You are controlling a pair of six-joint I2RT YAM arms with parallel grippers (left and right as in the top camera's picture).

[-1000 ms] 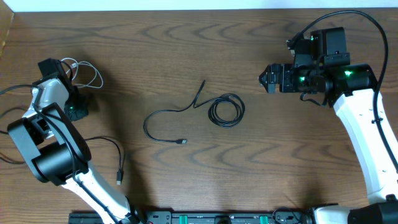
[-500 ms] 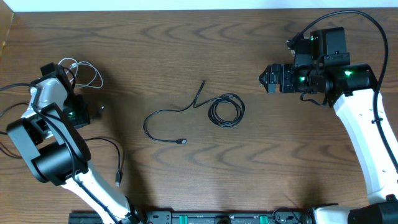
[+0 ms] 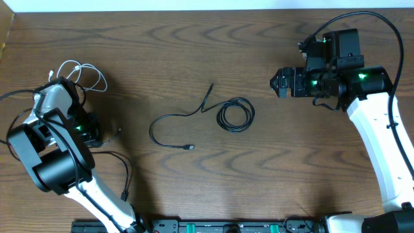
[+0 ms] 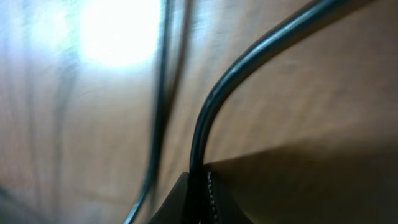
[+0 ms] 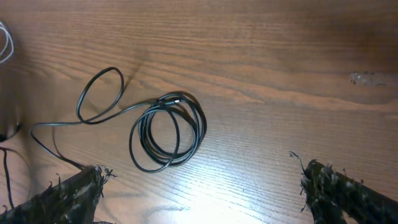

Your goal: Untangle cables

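Black cable (image 4: 206, 115), thin and smooth, is pinched in the left claw (image 4: 198, 179); right claw (image 5: 200, 169) spread wide.

**Bench.** The bench (image 3: 194, 39) has a dark brown top with a pronounced wood grain, and it fills almost the whole overhead view. Beyond its far edge runs a narrow pale strip (image 3: 194, 5); wall or floor cannot be determined.

**Light.**
- **Right wrist view:** a bright glare patch (image 5: 205, 208) lies on the bench between the right fingers (image 5: 68, 193). A small pale mark (image 5: 367, 78) sits well ahead of them, to the right.
- **Left wrist view (blurred):** a second glare patch (image 4: 118, 31) lies ahead and left of the left fingers (image 4: 199, 202). A shadow (image 4: 311, 186) covers the bench just to their right.
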